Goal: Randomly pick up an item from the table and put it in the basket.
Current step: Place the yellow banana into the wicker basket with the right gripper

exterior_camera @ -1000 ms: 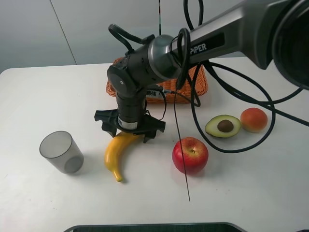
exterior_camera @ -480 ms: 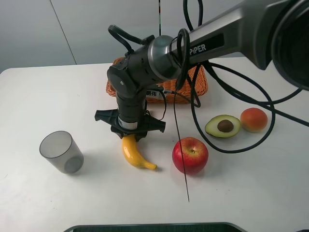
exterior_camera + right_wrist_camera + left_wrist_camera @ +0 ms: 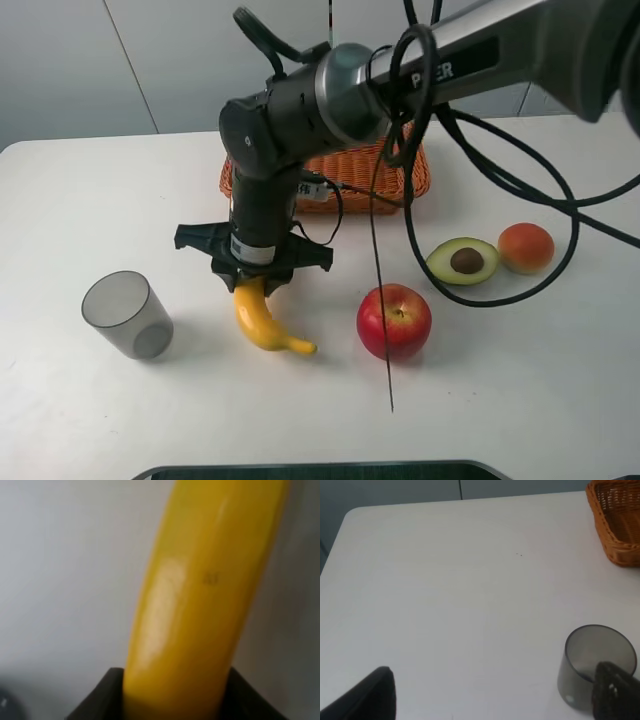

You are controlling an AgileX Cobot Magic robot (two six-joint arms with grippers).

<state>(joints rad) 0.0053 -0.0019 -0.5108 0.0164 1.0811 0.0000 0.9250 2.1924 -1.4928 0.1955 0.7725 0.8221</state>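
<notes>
The yellow banana (image 3: 262,318) hangs from my right gripper (image 3: 252,270), which is shut on its upper end; its lower tip points right, close over the white table (image 3: 520,400). In the right wrist view the banana (image 3: 200,595) fills the frame between the black fingers of the gripper (image 3: 172,700). The orange-brown wicker basket (image 3: 405,172) stands behind the arm, partly hidden by it, and shows in the left wrist view (image 3: 615,525). My left gripper (image 3: 495,692) is open and empty, high over the table's left part.
A grey translucent cup (image 3: 125,315) stands left of the banana and below the left gripper's finger (image 3: 615,690). A red apple (image 3: 394,320) sits right of the banana. A halved avocado (image 3: 462,260) and a peach (image 3: 525,247) lie further right. Black cables hang over the basket.
My right gripper closed on the banana's upper end and rose a little, shifting left. The banana swung from pointing lower left to hanging with its tip pointing right.
</notes>
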